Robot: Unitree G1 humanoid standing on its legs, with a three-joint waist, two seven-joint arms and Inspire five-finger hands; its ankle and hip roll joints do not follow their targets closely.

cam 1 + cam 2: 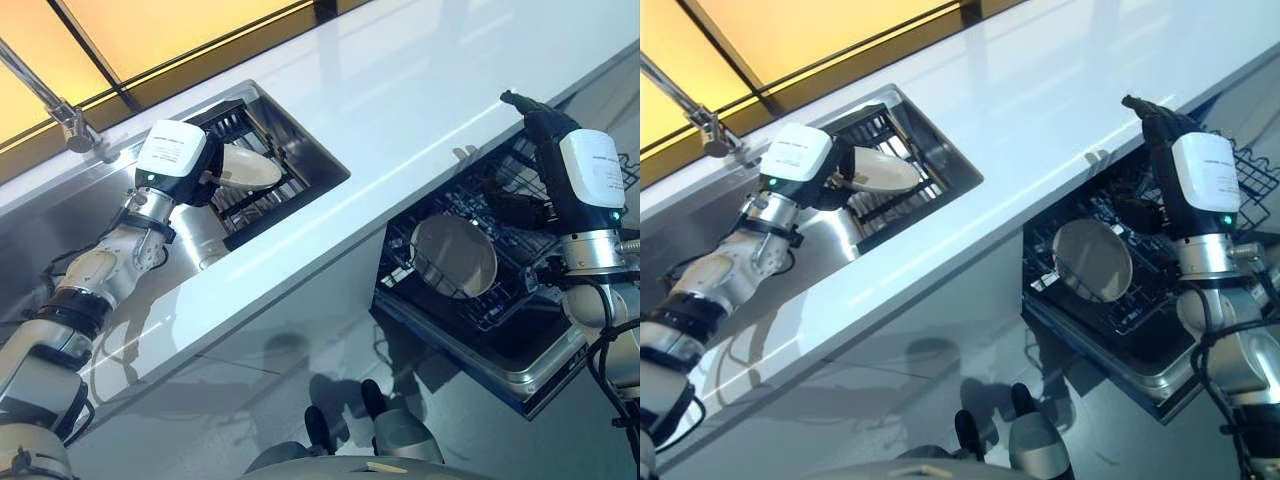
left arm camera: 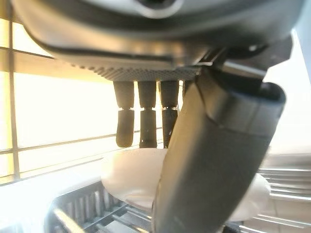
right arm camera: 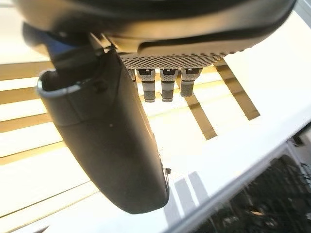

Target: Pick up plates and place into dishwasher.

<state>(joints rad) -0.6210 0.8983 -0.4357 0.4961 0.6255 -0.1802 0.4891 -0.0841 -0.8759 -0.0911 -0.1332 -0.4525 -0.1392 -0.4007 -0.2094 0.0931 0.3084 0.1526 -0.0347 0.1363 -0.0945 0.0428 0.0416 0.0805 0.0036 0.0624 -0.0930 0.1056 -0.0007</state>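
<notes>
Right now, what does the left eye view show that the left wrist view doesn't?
Left eye view alone: the dishwasher rack pulled out below the counter, a plate lying in it, the right hand raised above it, and the faucet. Left wrist view alone: the left hand's fingers close up. Both: the left hand gripping a white plate over the sink rack.

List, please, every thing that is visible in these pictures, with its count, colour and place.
plate: one, white, held over the sink rack by the left robot hand
second plate: one, pale grey, lying in the dishwasher rack
sink rack: one, black, inside the sink
sink: one, steel, set in the counter on the robot's left
faucet: one, metallic, behind the sink
counter: one, white, across the middle
dishwasher rack: one, dark wire, pulled out below the counter
left robot hand: dark, curled round the plate
right robot hand: dark, fingers straight, above the dishwasher rack, holding nothing
</notes>
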